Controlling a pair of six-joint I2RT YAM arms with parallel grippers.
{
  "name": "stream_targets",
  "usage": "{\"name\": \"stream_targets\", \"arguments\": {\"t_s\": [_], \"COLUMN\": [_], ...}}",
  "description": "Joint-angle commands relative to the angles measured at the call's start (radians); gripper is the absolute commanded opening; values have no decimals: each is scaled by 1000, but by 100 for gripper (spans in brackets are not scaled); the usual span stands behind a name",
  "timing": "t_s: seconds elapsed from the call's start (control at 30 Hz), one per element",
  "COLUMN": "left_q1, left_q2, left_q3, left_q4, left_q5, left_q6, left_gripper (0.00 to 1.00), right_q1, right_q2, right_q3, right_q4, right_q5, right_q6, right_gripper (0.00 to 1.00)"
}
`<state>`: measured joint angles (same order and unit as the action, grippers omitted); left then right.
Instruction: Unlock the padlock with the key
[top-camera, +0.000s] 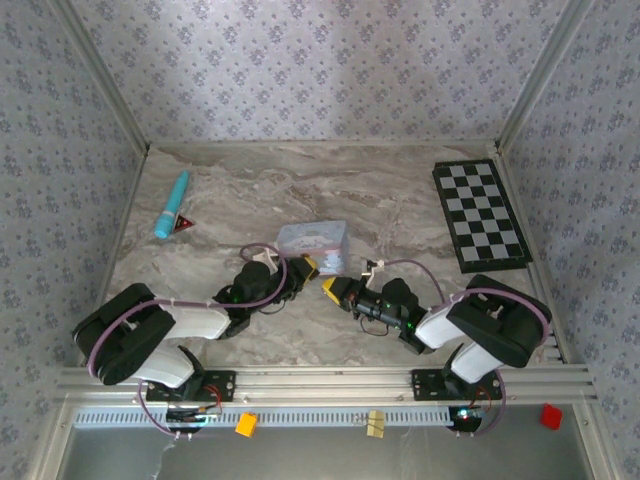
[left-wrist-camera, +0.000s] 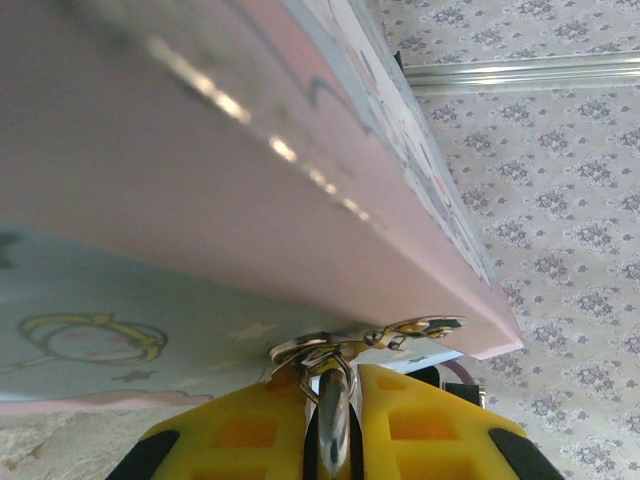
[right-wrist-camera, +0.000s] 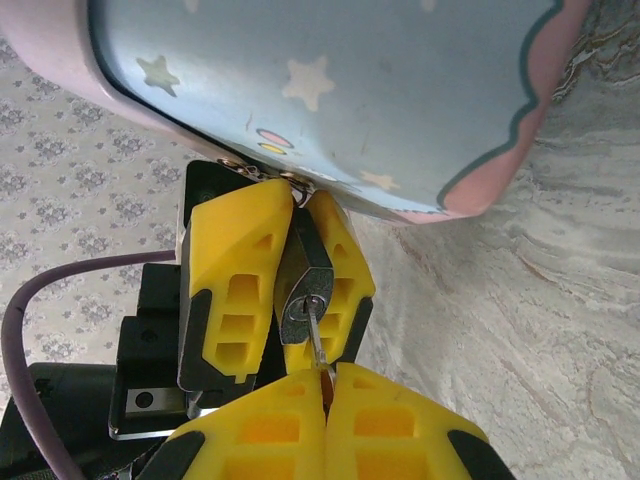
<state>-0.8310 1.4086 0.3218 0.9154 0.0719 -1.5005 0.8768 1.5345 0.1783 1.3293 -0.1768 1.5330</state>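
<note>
Yellow right pincer (right-wrist-camera: 325, 372): pads pressed together on the key (right-wrist-camera: 317, 345); only the thin metal shaft sticks out ahead of the fingertips.
Left pincer (left-wrist-camera: 332, 382): narrow, clamped on the padlock (right-wrist-camera: 302, 285), one pad against each flat side of its body.
Where the padlock is: between the left pincer's pads, straight ahead of the right pincer's fingertips and close to them. It hangs at the clasp (left-wrist-camera: 330, 350) on the edge of the pastel tin (right-wrist-camera: 350, 90), which lies just beyond both pincers.
Padlock's long axis: runs along the left pincer's fingers, from the clasp end to the keyhole end.
Which way it points: the shackle end points at the tin, away from the right pincer. The keyhole (right-wrist-camera: 313, 303) faces back toward the right pincer's fingertips.
Key's line: the shaft runs from the right pads to the keyhole, roughly in line with the padlock's axis, leaning slightly to one side.
Step in hand: seating the key, as I judge it. The tip meets the keyhole, but a good stretch of shaft lies bare between pads and lock. How deep it sits cannot be told.
Next move calls for: a short push along the shaft until the key is home, then a twist about that same line. The left pincer must hold the body firm, so that the lock does not swing on the clasp.
Risk: a sideways push may bend the thin shaft or slip the key in the pads.
</note>
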Motion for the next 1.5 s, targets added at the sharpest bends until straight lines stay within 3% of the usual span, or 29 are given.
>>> {"name": "stream_targets", "arguments": {"t_s": [0.0, 0.67, 0.87, 1.0, 1.47], "left_q1": [1, 2, -42, -62, -94], "left_q2": [-22, -23, -20, -28, 16], "left_q3": [13, 32, 45, 49, 82], "left_q4": [53, 43, 43, 26, 46], "left_q5": [56, 66, 68, 75, 66], "left_q6": [18, 16, 21, 27, 24], "left_gripper": [2, 2, 0, 0, 0], "right_q1": [-3, 39, -33, -90, -23], "right_q2": [-26, 24, 17, -19, 39], "right_q3": [6, 19, 51, 80, 131], "right_q4": [13, 48, 52, -34, 13], "right_q5": [20, 56, -3, -55, -36], "right_q6": [-22, -32, -33, -43, -36], "right_gripper": [0, 0, 0, 0, 0]}}
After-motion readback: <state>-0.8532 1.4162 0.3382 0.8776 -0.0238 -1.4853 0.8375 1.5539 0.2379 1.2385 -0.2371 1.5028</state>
